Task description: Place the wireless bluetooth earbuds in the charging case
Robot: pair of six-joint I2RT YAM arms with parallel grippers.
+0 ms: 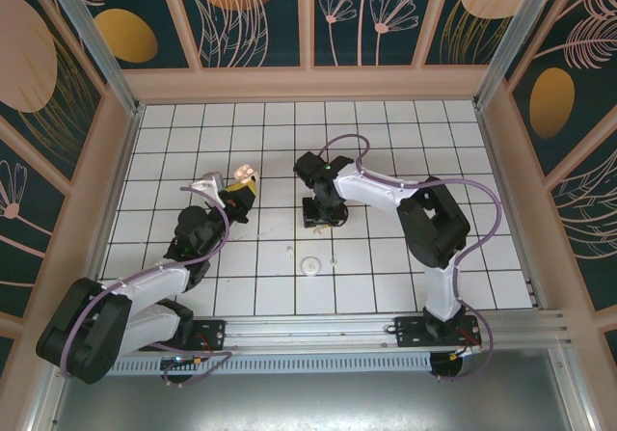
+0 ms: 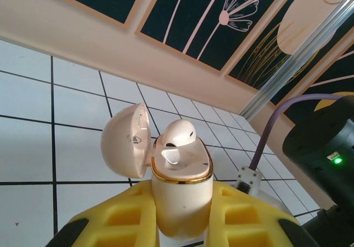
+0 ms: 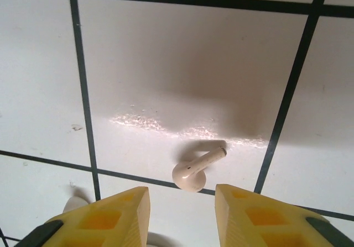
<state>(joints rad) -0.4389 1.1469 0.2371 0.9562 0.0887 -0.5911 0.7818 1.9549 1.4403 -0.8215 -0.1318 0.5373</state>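
Yellow left fingers (image 2: pixel 105 225): clenched on case (image 2: pixel 180 203), held upright, left of bench centre. Lid (image 2: pixel 124 142): hinged open to one side. Earbud one (image 2: pixel 178 133): seated in case, rounded head up. Right fingers (image 3: pixel 110 216): released, gap between them, nothing grasped, tips low over a white tile near mid-bench (image 3: pixel 166 64). Earbud two (image 3: pixel 194 171): lying on its side on bench, just beyond that gap, head at a grid line. Disc (image 1: pixel 310 265): on bench, nearer, apart.
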